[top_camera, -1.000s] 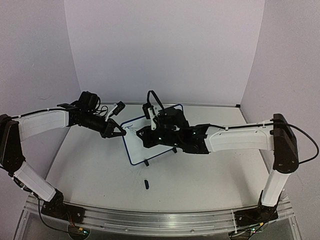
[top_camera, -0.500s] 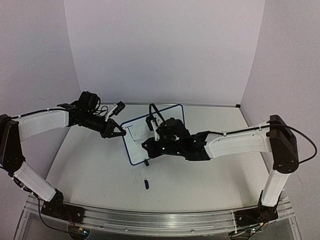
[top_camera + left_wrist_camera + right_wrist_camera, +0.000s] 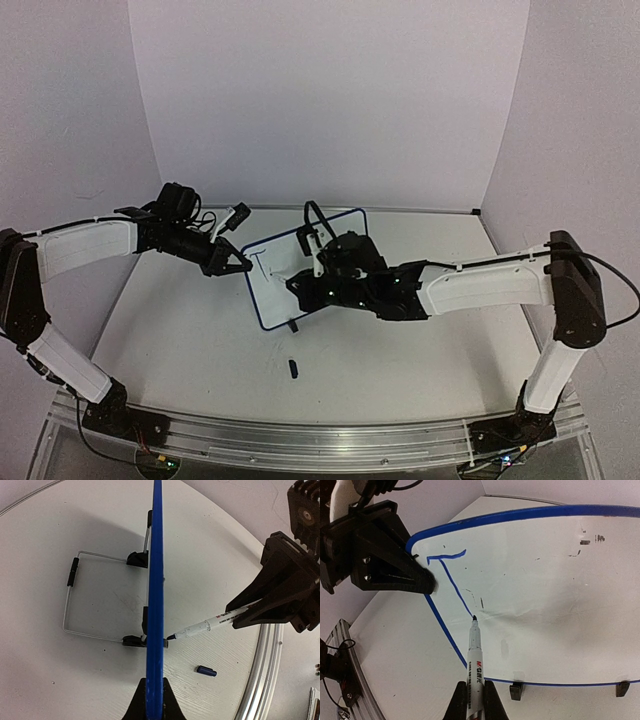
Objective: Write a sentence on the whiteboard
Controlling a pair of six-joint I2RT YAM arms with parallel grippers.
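The right gripper (image 3: 472,700) is squeezed tight on the pen (image 3: 475,650), and the pen points straight out from it at the whiteboard (image 3: 545,605). The sentence (image 3: 455,585) is just one letter T so far, and the pen's tip touches the board at the bottom of that T. The whiteboard stands near the middle of the table (image 3: 180,330), leaning on its wire stand (image 3: 70,600). The left gripper (image 3: 238,265) is clamped on the board's edge, just beside the top of the T, and I think it holds the board steady. The next letter should go beside the T, on the side away from the left gripper, where the board is bare. So the pen has to lift a little and slide that way along the board's long side. The right arm is the one to do it. Nothing blocks that way; a few small dark marks (image 3: 585,542) sit far off by the top rim. The pen's cap (image 3: 206,671) lies on the table, apart from the pen.
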